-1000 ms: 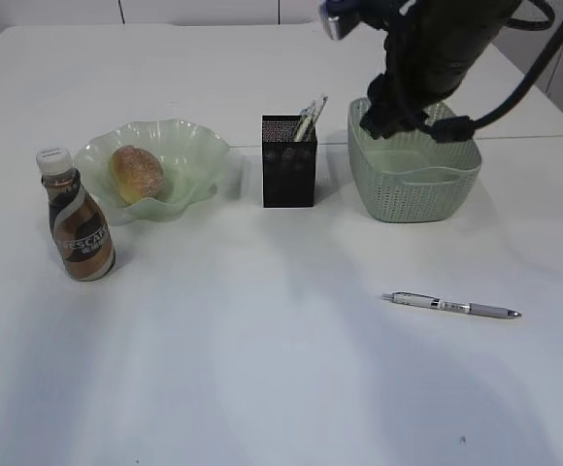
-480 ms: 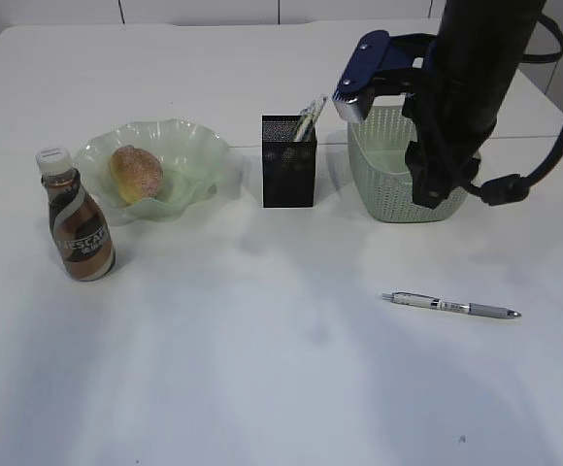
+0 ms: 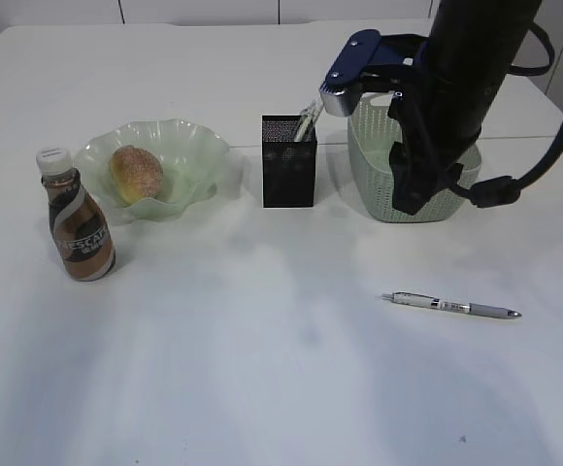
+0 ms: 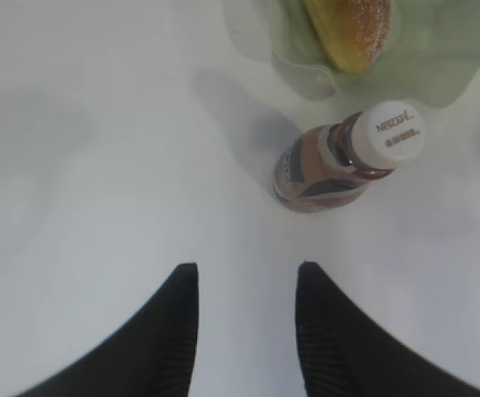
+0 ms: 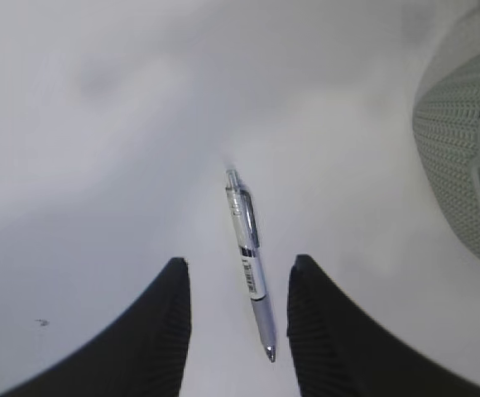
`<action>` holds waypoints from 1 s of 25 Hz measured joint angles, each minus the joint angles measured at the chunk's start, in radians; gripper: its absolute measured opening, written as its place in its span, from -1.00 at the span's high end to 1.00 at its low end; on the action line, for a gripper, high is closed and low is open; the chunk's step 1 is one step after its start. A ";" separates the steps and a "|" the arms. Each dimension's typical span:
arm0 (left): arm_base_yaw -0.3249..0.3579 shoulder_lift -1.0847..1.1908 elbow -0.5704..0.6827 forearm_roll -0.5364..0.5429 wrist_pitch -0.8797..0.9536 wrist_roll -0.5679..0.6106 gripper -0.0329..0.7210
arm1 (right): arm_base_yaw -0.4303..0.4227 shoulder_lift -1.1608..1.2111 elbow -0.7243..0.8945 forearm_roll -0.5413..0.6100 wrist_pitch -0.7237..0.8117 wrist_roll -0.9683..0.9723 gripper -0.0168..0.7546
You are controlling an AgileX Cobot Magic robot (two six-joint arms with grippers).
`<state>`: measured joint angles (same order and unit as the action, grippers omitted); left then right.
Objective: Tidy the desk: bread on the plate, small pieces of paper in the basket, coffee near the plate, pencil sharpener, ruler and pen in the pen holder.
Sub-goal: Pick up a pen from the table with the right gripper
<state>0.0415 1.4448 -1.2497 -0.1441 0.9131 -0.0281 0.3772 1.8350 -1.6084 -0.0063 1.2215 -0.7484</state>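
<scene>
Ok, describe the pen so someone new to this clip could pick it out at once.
Start at the green basket at the back right of the desk. In front of it, on bare tabletop, lies the pen, flat and crosswise. It is the only slim silver-grey stick lying loose; the other stationery stands in the black pen holder.

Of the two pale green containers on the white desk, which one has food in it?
The translucent glass plate with the wavy rim, left of the black mesh pen holder: it holds the golden-brown bun. The woven-look plastic basket shows no food.
</scene>
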 joint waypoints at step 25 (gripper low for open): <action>0.000 0.000 0.000 -0.004 0.000 0.000 0.18 | -0.105 -0.133 0.000 -0.089 0.004 -0.028 0.25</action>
<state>0.0415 1.4448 -1.2497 -0.1481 0.9131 -0.0281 0.2718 1.7022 -1.6084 -0.0949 1.2259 -0.7764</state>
